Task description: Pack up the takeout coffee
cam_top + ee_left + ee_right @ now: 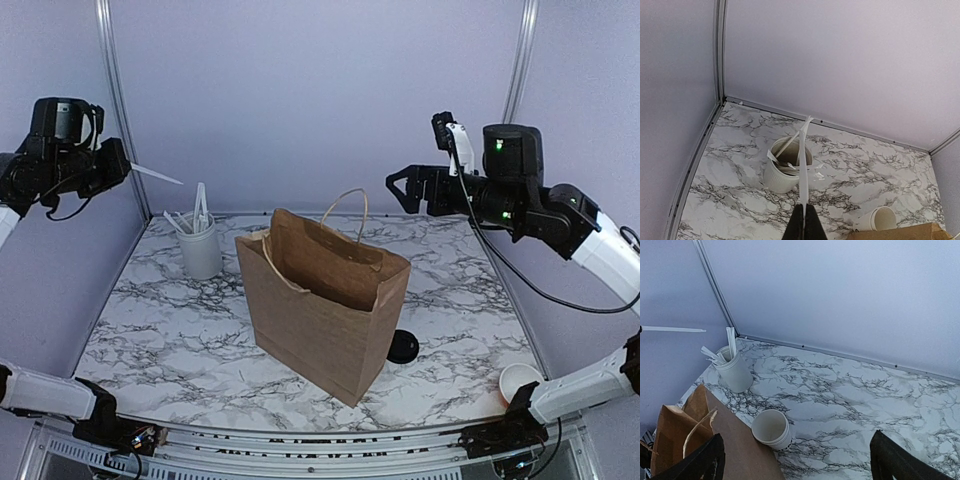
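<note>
The lidded takeout coffee does not show in any view. A brown paper bag (325,300) stands open at mid table; its inside is hidden. My left gripper (122,165) is raised high at the far left. It is shut on a thin white stick (804,170), as the left wrist view (804,214) shows, above the ribbed holder (785,172). My right gripper (405,190) is raised high at the right, open and empty. Its two fingers (705,462) stand wide apart above the table.
A white ribbed holder (200,248) with several white sticks stands back left. A lidless stack of white cups (771,428) stands behind the bag, also in the left wrist view (879,218). A loose black lid (403,347) lies right of the bag. An open white cup (520,380) sits front right.
</note>
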You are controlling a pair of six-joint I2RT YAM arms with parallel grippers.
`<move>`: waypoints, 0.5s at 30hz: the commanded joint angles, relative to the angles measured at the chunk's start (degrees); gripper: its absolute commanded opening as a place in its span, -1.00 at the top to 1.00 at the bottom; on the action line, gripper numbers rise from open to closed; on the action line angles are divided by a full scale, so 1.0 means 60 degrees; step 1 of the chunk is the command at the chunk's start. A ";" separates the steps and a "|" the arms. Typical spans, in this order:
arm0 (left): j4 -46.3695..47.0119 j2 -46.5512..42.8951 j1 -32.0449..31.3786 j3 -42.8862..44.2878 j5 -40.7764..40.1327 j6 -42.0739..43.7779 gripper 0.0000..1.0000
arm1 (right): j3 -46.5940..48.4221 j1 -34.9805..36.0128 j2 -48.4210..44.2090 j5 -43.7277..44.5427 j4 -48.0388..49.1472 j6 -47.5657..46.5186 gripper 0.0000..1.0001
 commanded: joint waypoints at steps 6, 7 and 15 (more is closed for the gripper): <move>-0.0226 -0.0199 -0.0276 0.1505 0.2400 0.0611 1.00 | 0.0519 -0.0064 0.0016 0.0528 0.0127 -0.0256 -0.95; -0.0203 -0.0182 -0.0331 0.1616 0.2644 0.0644 1.00 | 0.0503 -0.0064 0.0010 0.0589 0.0116 -0.0256 -0.95; -0.0122 0.0120 -0.0787 0.1899 0.5628 0.1271 1.00 | 0.0439 -0.0064 -0.0117 0.0954 -0.0005 -0.0358 -0.95</move>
